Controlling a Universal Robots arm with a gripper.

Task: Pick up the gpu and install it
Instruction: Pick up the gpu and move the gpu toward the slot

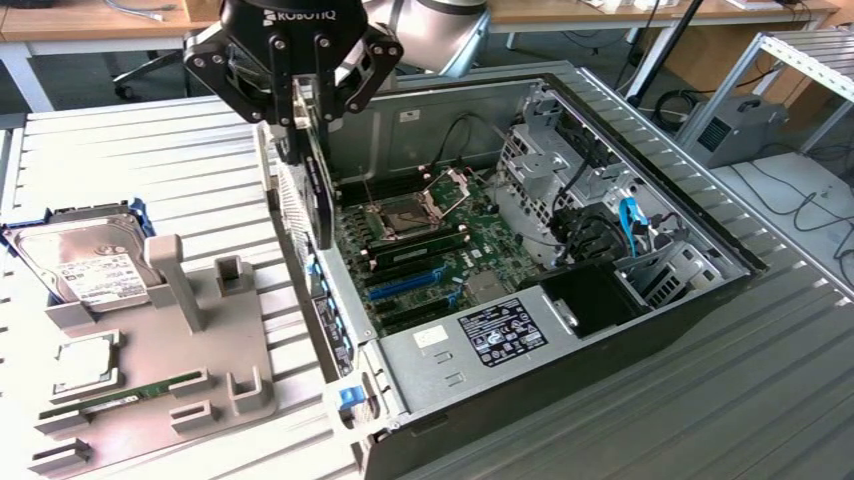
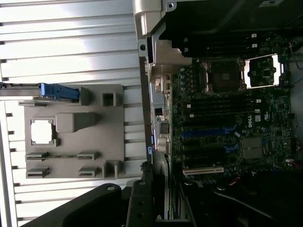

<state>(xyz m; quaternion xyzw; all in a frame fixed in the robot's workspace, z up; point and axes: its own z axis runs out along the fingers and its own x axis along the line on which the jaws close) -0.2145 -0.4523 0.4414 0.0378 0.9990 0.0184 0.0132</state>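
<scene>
Now the end effector (image 1: 304,112), upper left of the frame, grips what looks like the gpu (image 1: 320,195), hung edge-down over the open case (image 1: 561,400) so its edge faces the motherboard (image 1: 441,240).

Table (image 1: 134,150): ribbed bare metal, satin sheen. PC case (image 1: 414,115): grey sheet metal inside, dull, unpainted; outer shell black, matt. Motherboard (image 1: 447,245): green PCB, semi-gloss, w/ shiny metal round CPU socket (image 1: 398,218). Sticker (image 1: 501,330) on the metal PSU box: black, glossy. Parts tray (image 1: 160,340): grey plastic, matt, smooth. Hard drive (image 1: 80,265): silver metal, white paper label; its carrier (image 1: 140,215) blue plastic. Gripper (image 1: 304,118): black, smooth, slight gloss. gpu (image 1: 320,200): dark, matt, prob. plastic face. Desks (image 1: 80,20): wood-look tops, smooth.
</scene>
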